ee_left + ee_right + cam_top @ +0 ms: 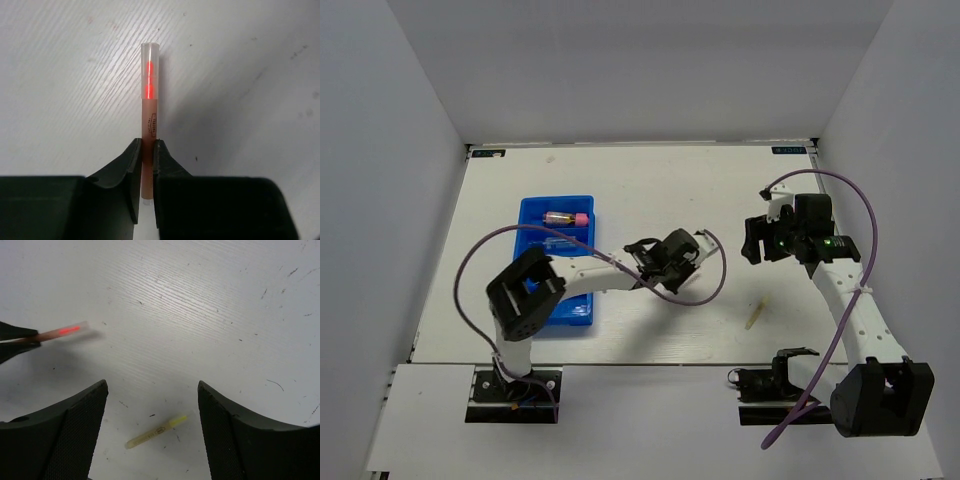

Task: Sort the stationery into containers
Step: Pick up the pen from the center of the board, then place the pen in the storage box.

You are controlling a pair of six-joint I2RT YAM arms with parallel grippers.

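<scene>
While the left end effector is clamped on a thin pink stick right of the blue tray, the right end effector hangs wide open over a beige stick lying on the surface.

A tube lies in the tray, held stick to its right, loose stick farther right.

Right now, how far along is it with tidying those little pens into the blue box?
Done: at least one pink-capped piece lies in the blue tray. In hand: the left claw is shut on a thin pink stick with a red tip, out over the table, not yet at the tray. Left: a yellowish stick lies on the table below the open right claw.
</scene>
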